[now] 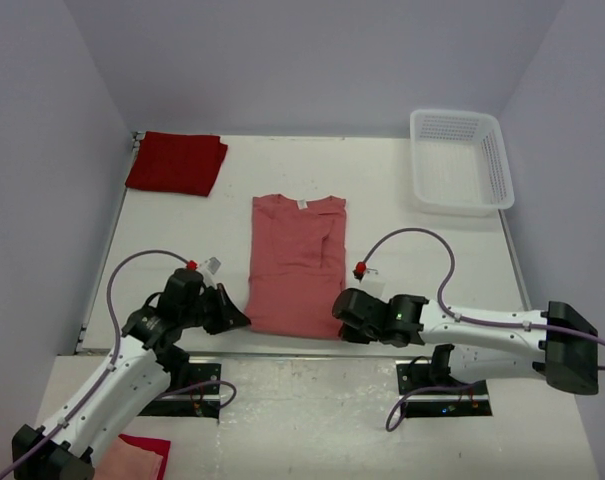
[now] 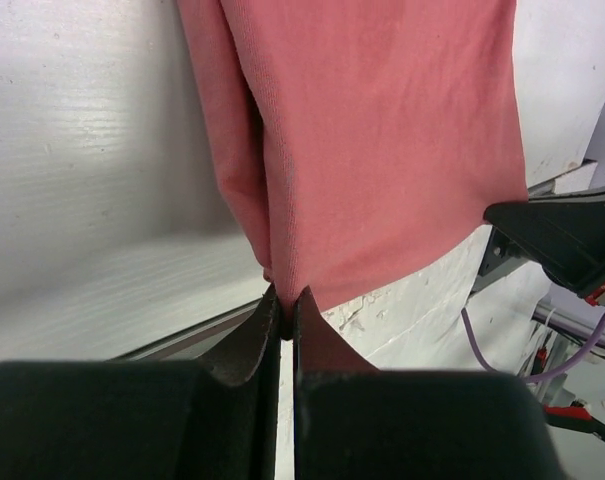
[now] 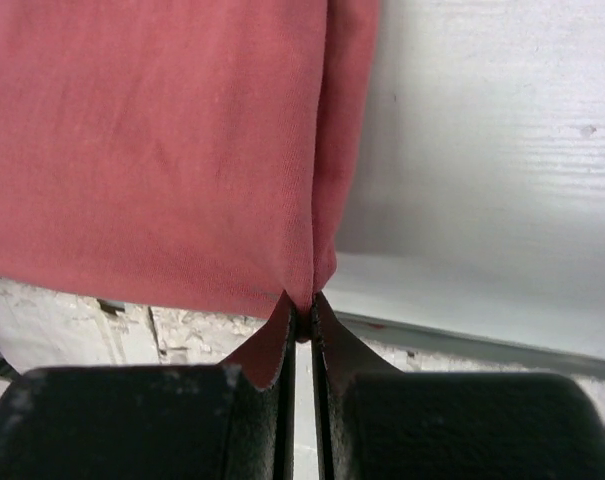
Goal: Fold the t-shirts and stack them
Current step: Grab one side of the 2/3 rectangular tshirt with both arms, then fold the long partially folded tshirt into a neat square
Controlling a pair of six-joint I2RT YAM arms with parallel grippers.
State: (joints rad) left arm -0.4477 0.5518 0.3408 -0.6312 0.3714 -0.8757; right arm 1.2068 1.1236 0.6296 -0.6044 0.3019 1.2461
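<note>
A salmon t-shirt (image 1: 297, 262) lies flat in the middle of the table, its sides folded in to a narrow rectangle, white neck label at the far end. My left gripper (image 1: 244, 320) is shut on the shirt's near left hem corner (image 2: 282, 285). At the near right hem corner (image 3: 307, 290), my right gripper (image 1: 340, 322) is also shut on the cloth. In both wrist views the salmon t-shirt (image 2: 382, 150) (image 3: 152, 140) stretches away from the pinched fingertips. A crimson t-shirt (image 1: 176, 163) lies folded at the far left of the table.
A white mesh basket (image 1: 460, 162) stands at the far right corner. A peach-pink cloth (image 1: 130, 462) lies off the table by the left arm's base. The table's near edge (image 1: 282, 352) runs just behind both grippers. Grey walls close in the left, far and right sides.
</note>
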